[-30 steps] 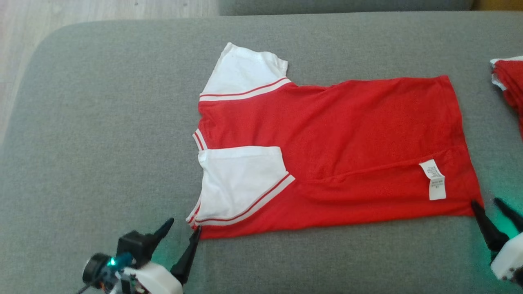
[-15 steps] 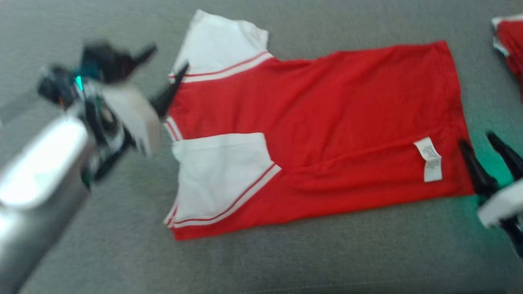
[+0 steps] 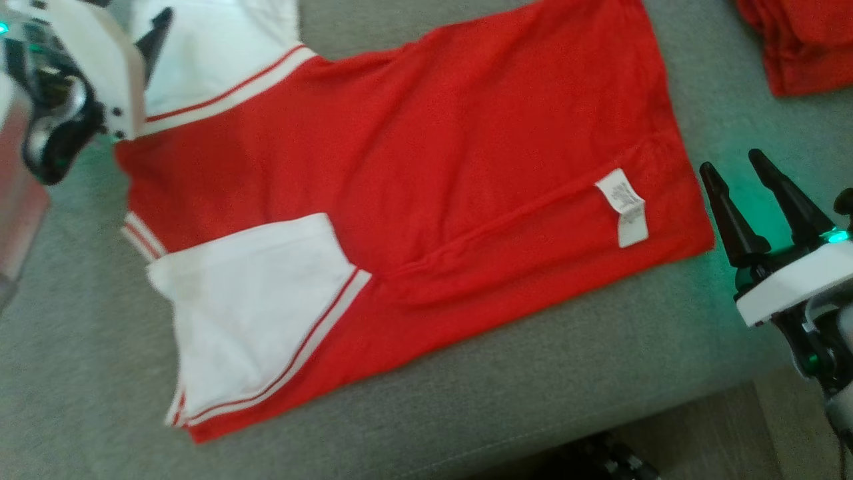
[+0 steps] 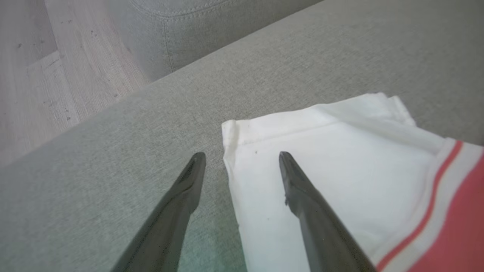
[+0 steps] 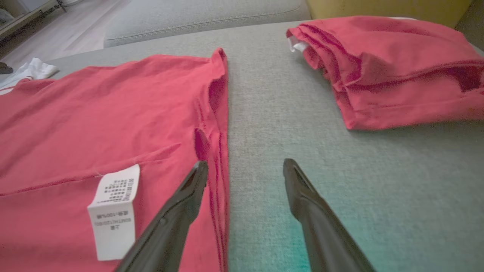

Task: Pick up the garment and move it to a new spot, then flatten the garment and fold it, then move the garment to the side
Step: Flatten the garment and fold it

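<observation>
Garments on sofa (left claw, right claw spread).

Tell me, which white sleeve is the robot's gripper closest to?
The far sleeve, spread flat on the grey cushion: the open left gripper straddles its edge. The other sleeve lies folded onto the shirt's red body.

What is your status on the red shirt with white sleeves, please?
Left gripper open at the far white sleeve; right gripper open at the hem. Red white-sleeved fabric shirt flat on grey fabric cushion, unheld. Folded red garments lie clear, right.
</observation>
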Tool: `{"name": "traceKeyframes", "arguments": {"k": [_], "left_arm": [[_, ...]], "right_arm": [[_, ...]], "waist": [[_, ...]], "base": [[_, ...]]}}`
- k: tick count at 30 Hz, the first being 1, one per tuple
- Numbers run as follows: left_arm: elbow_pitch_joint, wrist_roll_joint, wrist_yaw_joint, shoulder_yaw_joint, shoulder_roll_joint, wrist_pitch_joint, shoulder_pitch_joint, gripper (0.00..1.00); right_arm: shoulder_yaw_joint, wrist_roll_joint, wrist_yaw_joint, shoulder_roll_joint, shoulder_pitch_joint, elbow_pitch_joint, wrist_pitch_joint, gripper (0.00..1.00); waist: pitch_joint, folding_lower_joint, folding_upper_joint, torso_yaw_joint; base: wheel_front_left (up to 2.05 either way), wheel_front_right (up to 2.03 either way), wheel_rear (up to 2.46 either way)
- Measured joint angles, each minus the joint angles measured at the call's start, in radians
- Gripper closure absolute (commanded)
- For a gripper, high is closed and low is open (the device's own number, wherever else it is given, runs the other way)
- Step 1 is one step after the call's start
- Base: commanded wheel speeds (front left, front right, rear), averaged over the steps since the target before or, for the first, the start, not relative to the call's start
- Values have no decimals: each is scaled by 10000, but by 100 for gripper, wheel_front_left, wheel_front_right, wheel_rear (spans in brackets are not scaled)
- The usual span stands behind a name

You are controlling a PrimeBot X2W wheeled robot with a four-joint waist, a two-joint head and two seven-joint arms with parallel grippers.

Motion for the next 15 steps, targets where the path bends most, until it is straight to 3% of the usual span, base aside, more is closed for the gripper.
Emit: {"name": "traceKeyframes", "arguments": {"k": [7, 13, 14, 15], "left_arm": [[928, 117, -90, -17, 224, -25, -576, 0], [1465, 134, -90, -19, 274, 144, -1032, 0], [1488, -82, -105, -8, 199, 324, -1052, 56], [1492, -222, -173, -10, 121, 370, -1048, 76]], "right_arm": [[-163, -40, 0, 242, 58, -44, -44, 0], [-182, -40, 0, 276, 244, -23, -50, 0], [-209, -42, 0, 307, 241, -12, -63, 0], [-217, -46, 0, 307, 240, 2, -63, 0]], "waist": [[552, -2, 0, -649], [765, -2, 0, -808], [740, -3, 0, -775], [722, -3, 0, -748]], "base": [[0, 0, 0], [0, 0, 0], [0, 0, 0], [0, 0, 0]]}}
